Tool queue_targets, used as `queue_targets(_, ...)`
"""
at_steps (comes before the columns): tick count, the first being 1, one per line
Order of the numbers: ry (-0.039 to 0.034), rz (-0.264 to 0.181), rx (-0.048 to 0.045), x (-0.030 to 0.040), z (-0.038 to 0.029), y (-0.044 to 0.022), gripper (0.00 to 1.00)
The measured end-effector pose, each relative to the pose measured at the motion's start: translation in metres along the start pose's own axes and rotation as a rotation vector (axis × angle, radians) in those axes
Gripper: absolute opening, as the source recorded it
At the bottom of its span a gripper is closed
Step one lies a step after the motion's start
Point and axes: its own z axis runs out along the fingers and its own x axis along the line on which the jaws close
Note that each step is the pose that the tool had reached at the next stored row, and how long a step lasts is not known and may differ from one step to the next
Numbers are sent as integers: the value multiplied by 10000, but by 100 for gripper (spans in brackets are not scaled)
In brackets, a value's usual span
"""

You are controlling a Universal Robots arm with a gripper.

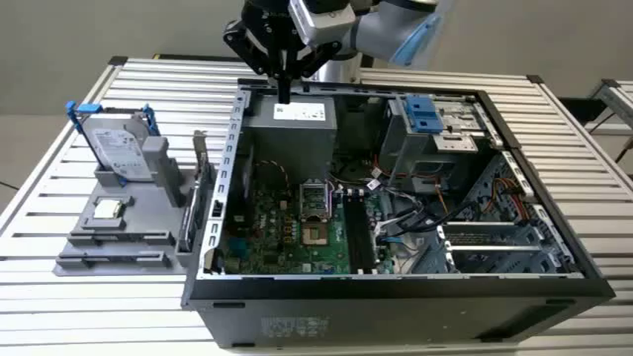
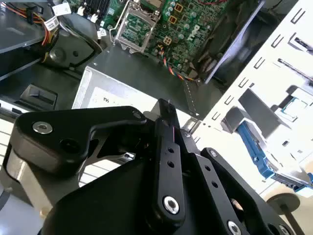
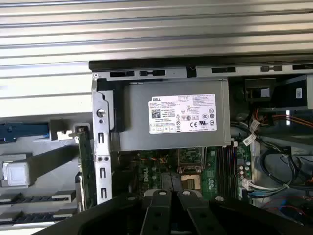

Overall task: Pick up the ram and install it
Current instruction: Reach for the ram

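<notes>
Exterior view, gripper (image 1: 284, 96): is hanging point-down over the rear of the open computer case (image 1: 396, 311), just above the gray power supply (image 1: 292, 137).
Fingers (image 1: 284, 83): two, and they are pressing together with no gap showing; nothing can be made out between them, and they are touching neither the case nor the power supply.
Ram (image 3: 34, 198): is sitting as a long, thin dark strip in a groove of the gray holder (image 1: 148, 216), well apart from the gripper, on the exterior view's left of the case.
Dark strips in the holder: two are lying in neighbouring grooves in the first wrist view; the strips look alike.
Hard drive (image 1: 118, 152): one, with blue rails, is standing tilted at the back of the holder.
Expansion card (image 1: 204, 200): one, with a metal bracket, is standing on edge between the holder and the case wall.
Processor chip (image 1: 107, 210): one is resting flat in the holder.
Motherboard (image 1: 282, 230): one is lying in the case, its black memory slots (image 1: 358, 237) running beside the processor socket.
Table (image 1: 79, 311): one slatted metal top is carrying the case and the holder.
</notes>
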Motion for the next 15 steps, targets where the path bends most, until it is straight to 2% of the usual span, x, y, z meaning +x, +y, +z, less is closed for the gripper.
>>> queue_targets(15,0,0,1,45,-1,-3,0)
